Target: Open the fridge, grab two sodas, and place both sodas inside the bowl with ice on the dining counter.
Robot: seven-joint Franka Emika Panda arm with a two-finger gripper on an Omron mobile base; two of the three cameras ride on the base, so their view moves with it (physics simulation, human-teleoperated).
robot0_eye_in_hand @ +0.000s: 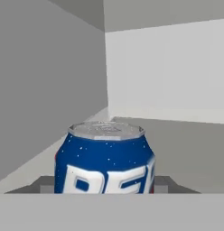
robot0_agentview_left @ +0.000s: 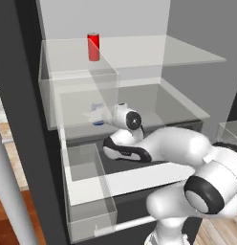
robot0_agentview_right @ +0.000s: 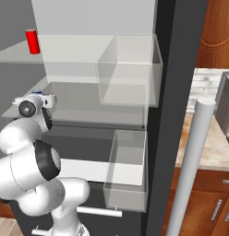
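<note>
Blue can (robot0_eye_in_hand: 105,160) standing upright w/ fingers (robot0_eye_in_hand: 100,185) sitting either side of it; can't tell if they're gripping yet.

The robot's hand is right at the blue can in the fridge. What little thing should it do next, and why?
Probably close the gripper on the blue can. In the hand view the can stands upright and very close, centred, with a finger showing on each side of it. Whether the fingers already touch it can't be told. The red can waits on the shelf above.
</note>
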